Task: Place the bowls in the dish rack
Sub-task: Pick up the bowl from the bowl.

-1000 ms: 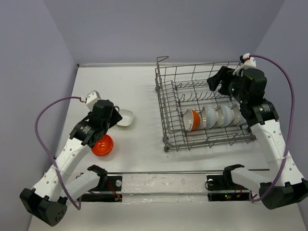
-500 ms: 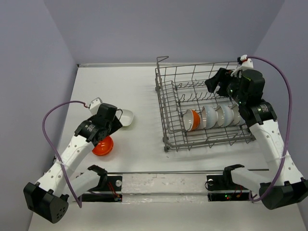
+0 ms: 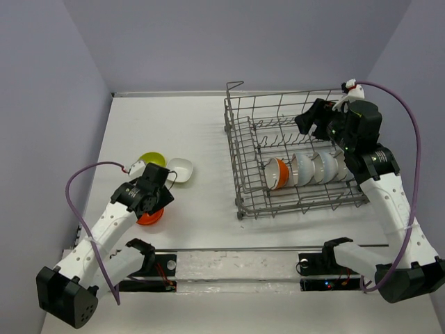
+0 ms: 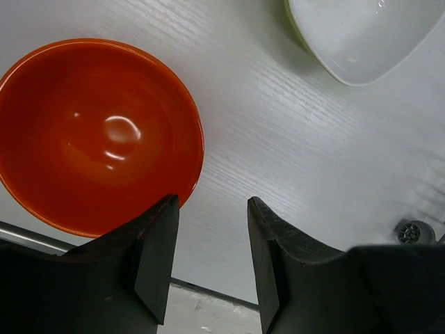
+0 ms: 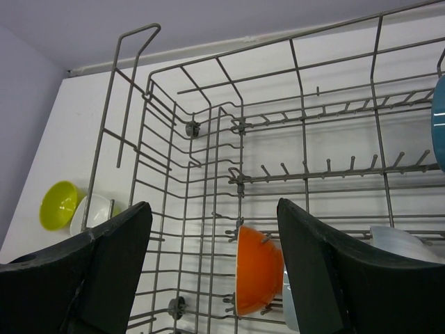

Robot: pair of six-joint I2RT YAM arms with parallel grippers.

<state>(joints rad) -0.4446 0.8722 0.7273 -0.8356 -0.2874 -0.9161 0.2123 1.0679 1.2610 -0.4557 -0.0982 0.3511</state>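
**Visitor:** Since you are the one doing the loading, how far along are you?

**Me:** Past halfway, I judge; the dish rack [image 3: 234, 149] on the right of the worktop [image 3: 201, 132] holds an orange bowl [image 3: 277, 173] standing on edge between the tines, a row of white bowls [image 3: 313, 168] beside it, and a blue bowl [image 5: 439, 118] that I catch only at the edge of my right wrist view; three are outside.

**Visitor:** Which three, and where?

**Me:** The orange-red bowl [image 4: 97, 132], the squarish white bowl [image 4: 361, 35] and the yellow-green bowl [image 3: 150, 159]; all sit upright on the worktop, well left of the rack; the white one is right against the green one, touching or not I cannot tell.

**Visitor:** And your claws?

**Me:** My left claw [image 4: 211, 202] hangs low over the near rim of the orange-red bowl, jaws apart, nothing gripped; the rim lies by one finger rather than squarely between the two, so a small shift seems needed before a pinch would bite; my right claw [image 5: 212, 205] hovers above the rack, spread wide and empty; one pick is in hand, and two more should follow.
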